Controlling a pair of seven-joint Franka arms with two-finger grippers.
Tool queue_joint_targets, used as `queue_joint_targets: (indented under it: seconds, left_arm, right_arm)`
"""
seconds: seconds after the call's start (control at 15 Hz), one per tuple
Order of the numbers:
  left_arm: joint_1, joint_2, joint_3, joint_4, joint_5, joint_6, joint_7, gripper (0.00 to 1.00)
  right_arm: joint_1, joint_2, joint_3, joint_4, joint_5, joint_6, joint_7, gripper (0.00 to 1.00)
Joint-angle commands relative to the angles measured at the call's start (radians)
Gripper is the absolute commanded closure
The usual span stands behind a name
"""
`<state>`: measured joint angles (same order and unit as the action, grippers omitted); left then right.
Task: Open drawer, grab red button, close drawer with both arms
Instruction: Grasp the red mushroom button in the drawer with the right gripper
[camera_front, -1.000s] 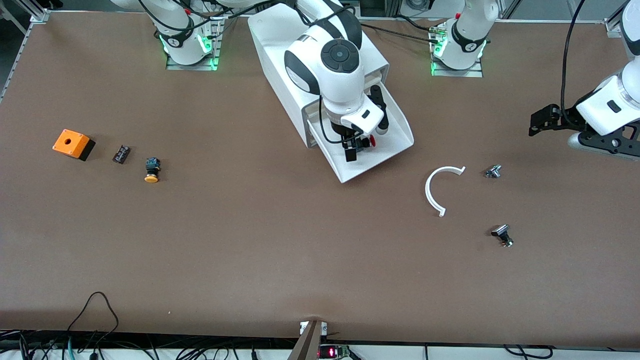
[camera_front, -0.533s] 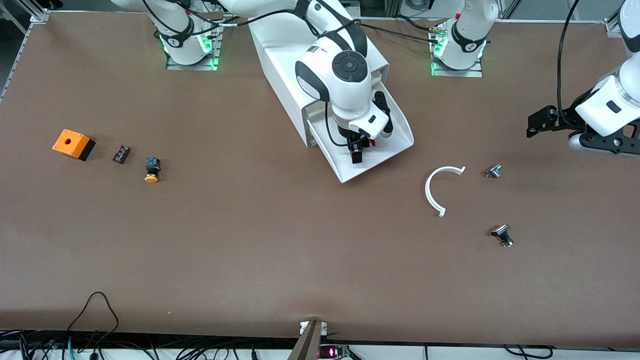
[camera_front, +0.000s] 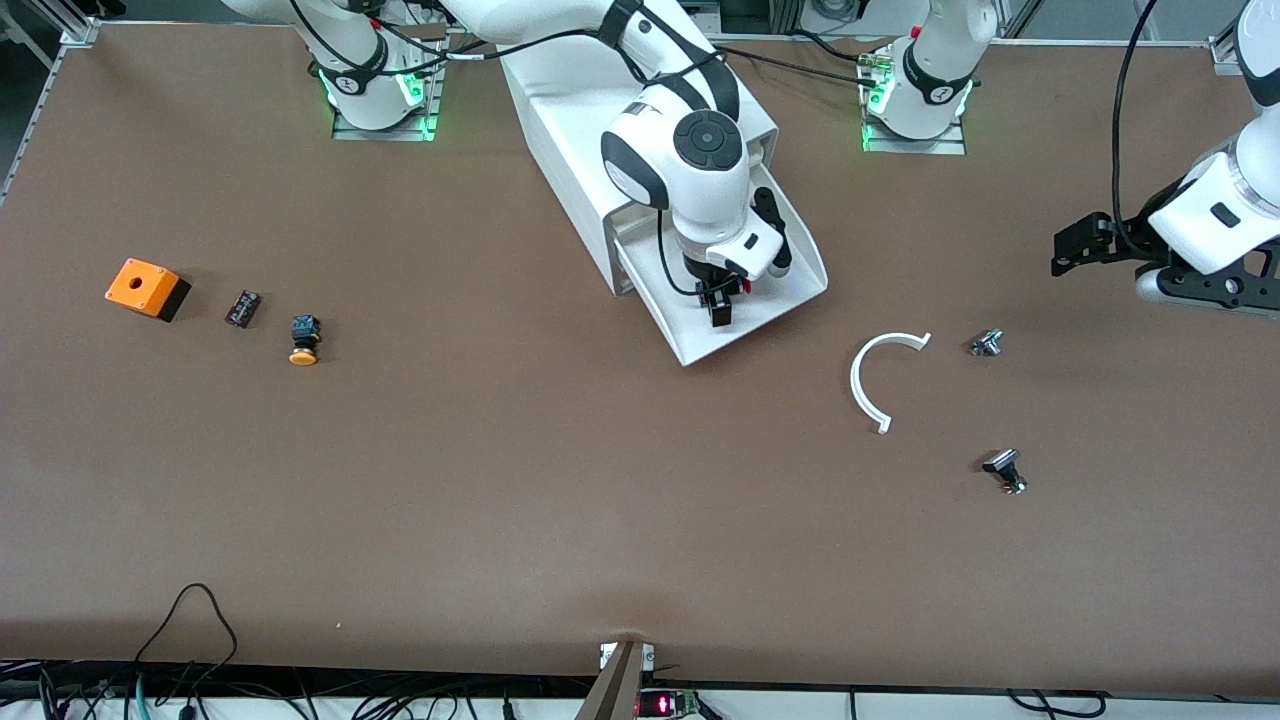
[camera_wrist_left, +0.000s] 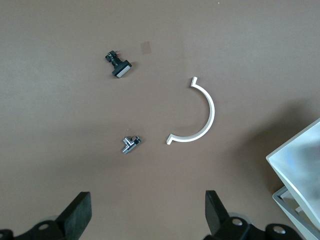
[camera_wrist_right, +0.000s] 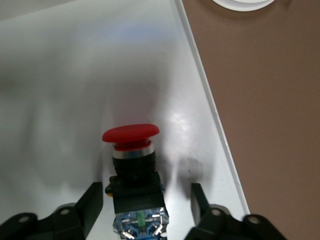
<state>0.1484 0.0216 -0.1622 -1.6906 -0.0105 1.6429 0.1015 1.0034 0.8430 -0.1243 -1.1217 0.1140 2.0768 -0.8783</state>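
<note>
The top drawer (camera_front: 795, 285) stands pulled out of the white cabinet (camera_front: 560, 100). The red-capped button (camera_front: 744, 285) lies on its side on the drawer floor. My right gripper (camera_front: 718, 302) is down in the drawer, open, with a finger on each side of the button's dark body. In the right wrist view the red cap (camera_wrist_right: 131, 134) points away from the gripper (camera_wrist_right: 146, 194), and a gap shows beside one finger (camera_wrist_right: 199, 197). My left gripper (camera_front: 1075, 245) waits open and empty above the table at the left arm's end; its wrist view shows it open too (camera_wrist_left: 147, 210).
A white C-shaped piece (camera_front: 880, 375), a small metal part (camera_front: 986, 343) and a black part (camera_front: 1003, 468) lie near the left arm's end. An orange box (camera_front: 145, 287), a small black part (camera_front: 242, 307) and an orange-yellow-capped button (camera_front: 304, 340) lie toward the right arm's end.
My right arm has shifted toward the left arm's end and brought its gripper down around the red button. My left gripper has hardly moved.
</note>
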Motion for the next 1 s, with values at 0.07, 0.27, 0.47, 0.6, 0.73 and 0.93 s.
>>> queue_joint_targets:
  seconds: [0.07,0.27,0.47,0.6,0.73,0.93]
  left_arm:
    - [-0.007,0.015,0.001,0.034,0.027,-0.028,-0.014,0.0]
    - [-0.009,0.018,0.001,0.037,0.027,-0.026,-0.013,0.0]
    - [-0.009,0.018,0.004,0.037,0.026,-0.026,-0.013,0.0]
    - [-0.007,0.032,0.007,0.037,0.026,-0.025,-0.005,0.0]
    - [-0.007,0.034,0.006,0.037,0.024,-0.021,0.0,0.0]
    - [-0.009,0.04,0.007,0.032,0.029,-0.015,-0.002,0.0]
  right_arm:
    - [0.014,0.018,-0.018,0.037,-0.011,0.009,-0.004,0.5]
    - [0.02,-0.001,-0.031,0.037,-0.011,-0.001,-0.008,0.66]
    - [0.021,-0.05,-0.034,0.036,-0.011,-0.023,-0.005,0.75]
    - [0.03,-0.087,-0.063,0.034,-0.004,-0.044,-0.001,0.76]
    - [0.037,-0.142,-0.089,0.008,-0.005,-0.046,0.063,0.76]
    - [-0.027,-0.238,-0.094,-0.088,-0.008,-0.03,0.22,0.76]
